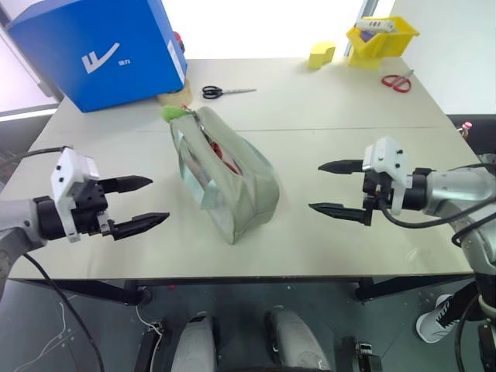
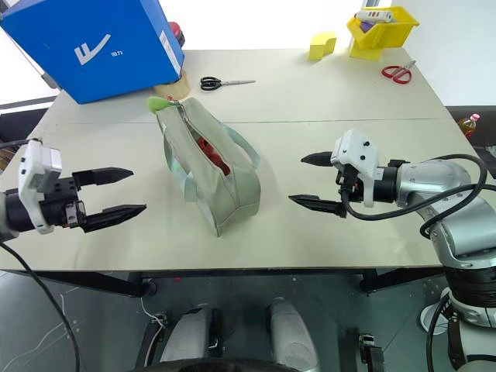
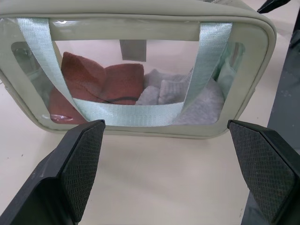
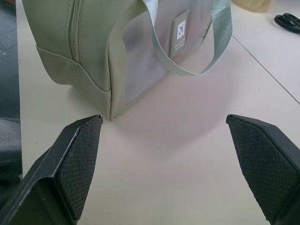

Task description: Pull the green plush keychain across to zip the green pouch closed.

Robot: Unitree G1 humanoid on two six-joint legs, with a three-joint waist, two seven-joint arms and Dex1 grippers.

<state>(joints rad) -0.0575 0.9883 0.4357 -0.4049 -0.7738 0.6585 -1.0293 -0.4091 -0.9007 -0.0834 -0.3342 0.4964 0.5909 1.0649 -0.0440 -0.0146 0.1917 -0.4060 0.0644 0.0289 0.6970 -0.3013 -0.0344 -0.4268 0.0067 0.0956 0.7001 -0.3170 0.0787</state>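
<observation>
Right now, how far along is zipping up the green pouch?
Nothing looks done: the green pouch gapes open on top, red items showing, with the green plush keychain at its far end. Left gripper and right gripper hover open either side, empty. Grasping the keychain and pulling it across remain.

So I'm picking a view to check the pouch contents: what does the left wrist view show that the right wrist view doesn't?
Left wrist view alone: the clear window with a red item and a grey item inside. Right wrist view alone: the zipper, a small sewn label and black scissors behind. Both: the green pouch, its teal strap, the table and open black fingers.
</observation>
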